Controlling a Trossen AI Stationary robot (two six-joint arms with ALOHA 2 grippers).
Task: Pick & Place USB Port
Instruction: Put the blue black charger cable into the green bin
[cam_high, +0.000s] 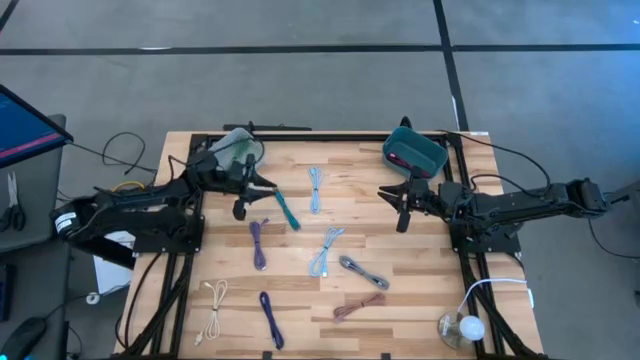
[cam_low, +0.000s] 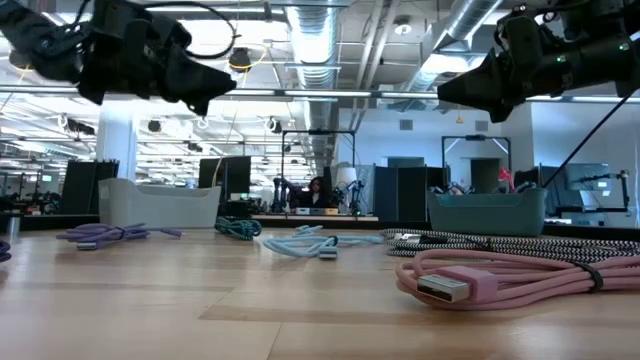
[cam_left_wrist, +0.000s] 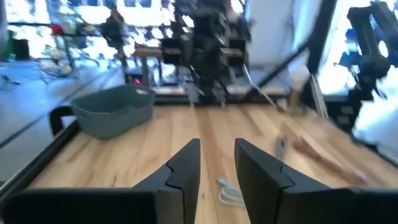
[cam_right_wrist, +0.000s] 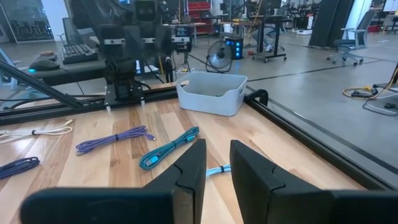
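Two pincers part-open, empty (narrow gaps): left pincer (cam_high: 243, 193) above table (cam_high: 420, 300), right pincer (cam_high: 400, 201) likewise

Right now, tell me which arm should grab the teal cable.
Left, probably. The left gripper hangs just beside the teal cable, near the white bin. The right gripper hangs farther off, with light blue cables between.
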